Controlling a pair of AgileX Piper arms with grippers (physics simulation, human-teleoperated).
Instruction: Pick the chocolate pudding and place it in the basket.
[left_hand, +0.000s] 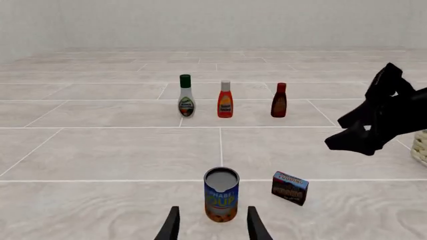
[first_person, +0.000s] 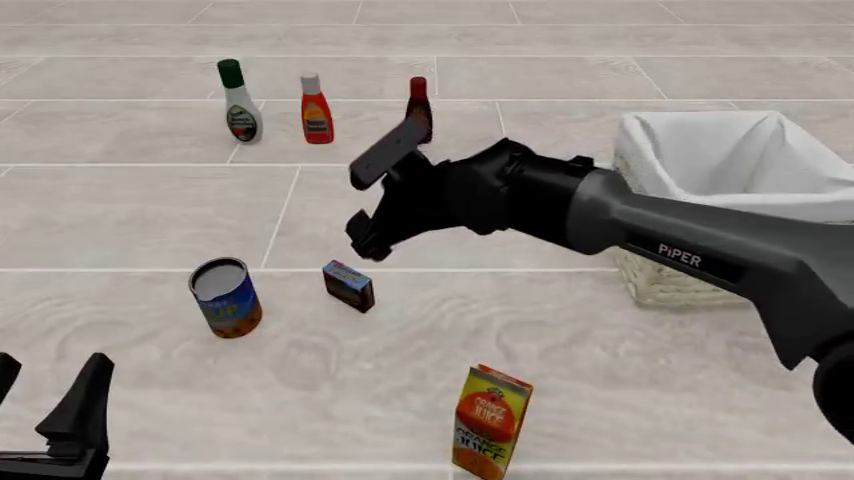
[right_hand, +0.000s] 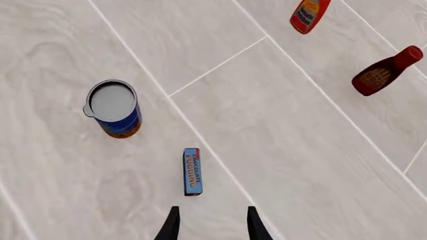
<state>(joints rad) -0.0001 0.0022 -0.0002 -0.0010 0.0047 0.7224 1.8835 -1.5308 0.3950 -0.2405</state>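
The chocolate pudding (first_person: 348, 286) is a small dark carton with a light blue top, standing on the table right of the can; it also shows in the wrist views (left_hand: 289, 187) (right_hand: 192, 171). My right gripper (first_person: 376, 200) hovers open above and just behind it, nothing between its fingers (right_hand: 171, 225). The basket (first_person: 727, 200), pale wicker with white lining, stands at the right. My left gripper (first_person: 47, 400) is open low at the front left, its fingertips (left_hand: 172, 225) pointing at the can, apart from it.
A blue-and-orange can (first_person: 224, 297) stands left of the pudding. An orange juice carton (first_person: 491, 420) stands near the front. Three bottles (first_person: 240, 102) (first_person: 316, 110) (first_person: 418, 110) line the back. The right arm (first_person: 667, 245) spans from the right edge toward the middle.
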